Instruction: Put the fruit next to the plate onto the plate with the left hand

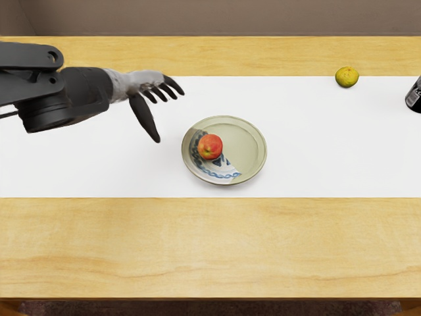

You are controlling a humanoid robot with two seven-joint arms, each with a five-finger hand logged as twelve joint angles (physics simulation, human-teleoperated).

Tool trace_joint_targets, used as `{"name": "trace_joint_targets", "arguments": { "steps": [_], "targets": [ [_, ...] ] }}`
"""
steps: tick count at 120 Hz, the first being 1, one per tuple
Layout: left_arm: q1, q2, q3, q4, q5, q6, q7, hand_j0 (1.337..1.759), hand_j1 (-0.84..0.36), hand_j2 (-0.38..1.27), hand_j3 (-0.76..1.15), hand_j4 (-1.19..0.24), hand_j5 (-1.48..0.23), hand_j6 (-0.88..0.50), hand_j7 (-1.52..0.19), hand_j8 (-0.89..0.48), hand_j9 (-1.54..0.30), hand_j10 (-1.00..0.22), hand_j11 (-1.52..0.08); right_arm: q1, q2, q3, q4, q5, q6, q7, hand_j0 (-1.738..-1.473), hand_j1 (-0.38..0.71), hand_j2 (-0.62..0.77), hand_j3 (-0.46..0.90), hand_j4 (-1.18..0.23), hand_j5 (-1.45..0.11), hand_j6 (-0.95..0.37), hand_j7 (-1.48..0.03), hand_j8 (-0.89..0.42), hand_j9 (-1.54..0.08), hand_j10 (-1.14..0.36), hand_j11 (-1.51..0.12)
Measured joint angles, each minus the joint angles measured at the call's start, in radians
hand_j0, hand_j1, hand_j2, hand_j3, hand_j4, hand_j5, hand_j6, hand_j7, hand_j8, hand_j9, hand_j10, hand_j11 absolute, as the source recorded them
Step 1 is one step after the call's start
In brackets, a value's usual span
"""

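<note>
Wood tabletop [210,250], white runner [316,151] across its middle from left edge to right. Over the runner's left part: left hand [148,89], wide open, four dark fingers [172,85] fanned toward the right, thumb [146,117] pointing at the near edge, nothing in grasp. Bulky dark forearm [62,99] in from the left edge. A bit right of the thumb tip, not touching: plate [253,148], pale green w/ blue pattern on its near-left part, mid-tabletop on the runner, near rim close to the runner's near edge. On the plate, left of centre: red apple [210,146], sitting over the blue pattern, so on the plate, not beside it. Off toward the far-right corner: yellow-green citrus [346,76], right on the runner's far edge, well apart from plate & hand. At the right edge: dark can with a printed label, only partly in view.
</note>
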Motion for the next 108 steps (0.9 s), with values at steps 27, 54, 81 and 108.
{"name": "trace_joint_targets", "arguments": {
  "steps": [27, 54, 81, 108],
  "targets": [
    [0.182, 0.222, -0.236, -0.034, -0.002, -0.261, 0.0, 1.658, 0.04, 0.05, 0.0, -0.25, -0.33, -0.26, -0.33, -0.25, -0.33, -0.26, -0.33, 0.0, 0.0, 0.0, 0.0, 0.0, 0.0, 0.0, -1.658, -0.31, -0.01, 0.0, -0.03, -0.04, -0.03, -0.04, -0.03, -0.04, -0.03, -0.04],
    [0.432, 0.321, -0.529, 0.001, -0.007, -0.572, 0.0, 1.658, 0.05, 0.05, 0.0, -0.25, -0.33, -0.25, -0.33, -0.25, -0.33, -0.25, -0.33, 0.0, 0.0, 0.0, 0.0, 0.0, 0.0, 0.0, -1.658, -0.31, -0.01, 0.0, -0.03, -0.04, -0.03, -0.04, -0.03, -0.04, -0.03, -0.04],
    [0.598, 0.359, -0.769, 0.167, -0.068, -0.687, -0.009, 1.658, 0.05, 0.05, 0.0, -0.25, -0.33, -0.25, -0.33, -0.25, -0.33, -0.25, -0.33, 0.0, 0.0, 0.0, 0.0, 0.0, 0.0, 0.0, -1.658, -0.31, -0.01, 0.0, -0.03, -0.04, -0.03, -0.04, -0.03, -0.04, -0.03, -0.04],
    [0.642, 0.36, -0.838, 0.357, -0.154, -0.701, -0.019, 1.658, 0.05, 0.05, 0.0, -0.25, -0.33, -0.25, -0.33, -0.25, -0.33, -0.25, -0.33, 0.0, 0.0, 0.0, 0.0, 0.0, 0.0, 0.0, -1.658, -0.31, -0.01, 0.0, -0.03, -0.04, -0.03, -0.04, -0.03, -0.04, -0.03, -0.04]
  ]
}}
